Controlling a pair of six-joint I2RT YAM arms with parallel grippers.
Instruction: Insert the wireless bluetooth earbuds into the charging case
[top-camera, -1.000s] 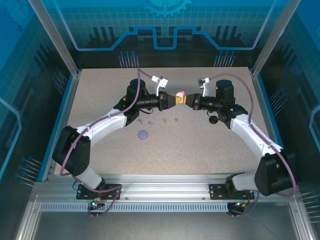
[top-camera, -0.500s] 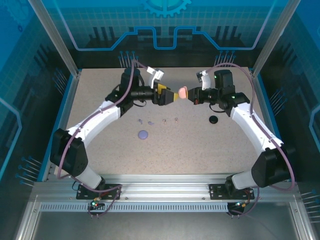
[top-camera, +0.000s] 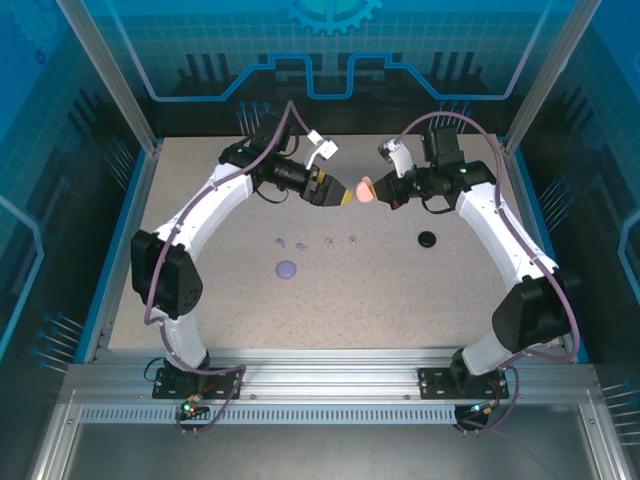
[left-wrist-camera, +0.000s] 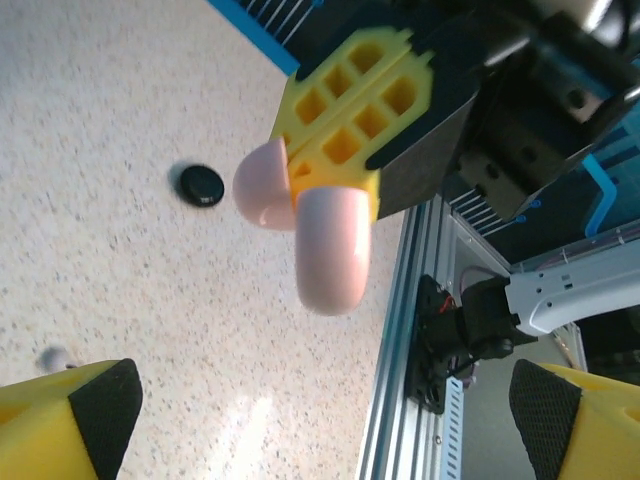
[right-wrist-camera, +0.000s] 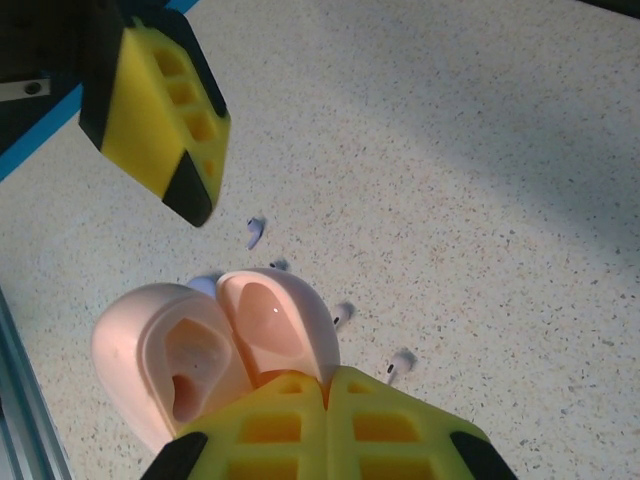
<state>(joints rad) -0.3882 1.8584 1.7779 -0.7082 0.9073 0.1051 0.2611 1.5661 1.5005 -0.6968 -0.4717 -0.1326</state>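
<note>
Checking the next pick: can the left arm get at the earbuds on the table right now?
Probably yes. The left tool is open and empty, and the earbuds lie in a row on bare table just nearer the bases, nothing covering them. The right tool holds the pink case beside it.

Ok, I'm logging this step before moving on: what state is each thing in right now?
pink case: open, held in the air by the right gripper.
right gripper: shut on the pink case.
left gripper: open, empty, apart from the pink case.
lilac case: looks closed, flat on the table.
black case: looks closed, on the table.
earbuds: four loose on the table, outside the cases.
</note>
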